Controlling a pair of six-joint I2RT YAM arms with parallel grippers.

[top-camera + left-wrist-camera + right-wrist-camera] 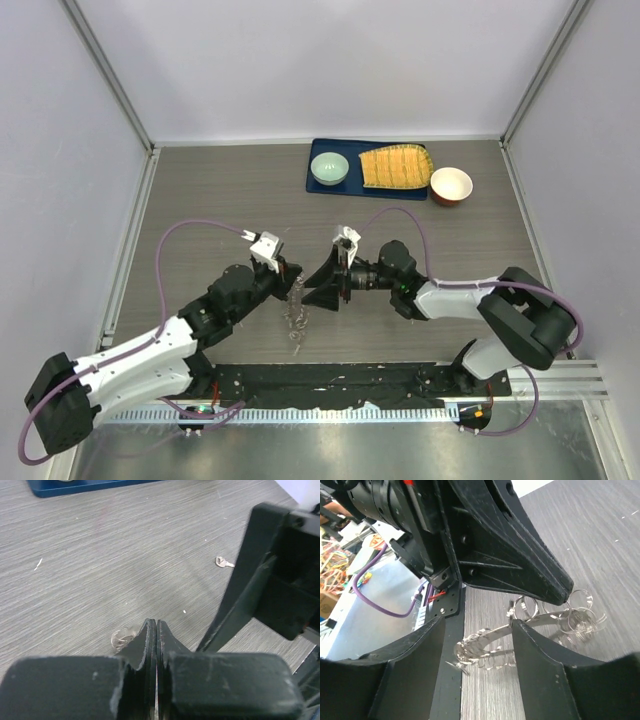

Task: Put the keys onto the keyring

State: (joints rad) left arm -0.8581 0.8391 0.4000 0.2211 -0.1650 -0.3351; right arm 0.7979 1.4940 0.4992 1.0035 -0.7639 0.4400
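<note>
- The left gripper (156,628) has its jaws pressed together on the keyring (575,621), pinching its thin band. In the top view the ring sits in the middle of the frame, between the two arms. In the right wrist view its fringe of small pieces hangs in the air, well above the worktop (100,555).
- The right gripper (477,630) has its jaws apart, one on each side of the ring's band, in the lower half of the right wrist view. Whether either jaw touches the metal is not clear.
- The key (223,562) lies flat on the worktop, in the upper right of the left wrist view. It is well apart from the ring and nothing holds it.
- The step in hand looks like taking a second hold on the ring to steady it or hand it over. For a good hold, the right jaws should close on the bare band. The loose fringe would likely slip and swing.
- Close slowly and squarely, since so thin a band could twist out of a skewed pinch.
- The left jaws should let go only once the right hold is firm, or the ring may drop.
- Leave a stretch of band free for the key, which is small and flat and will probably be awkward to lift.
</note>
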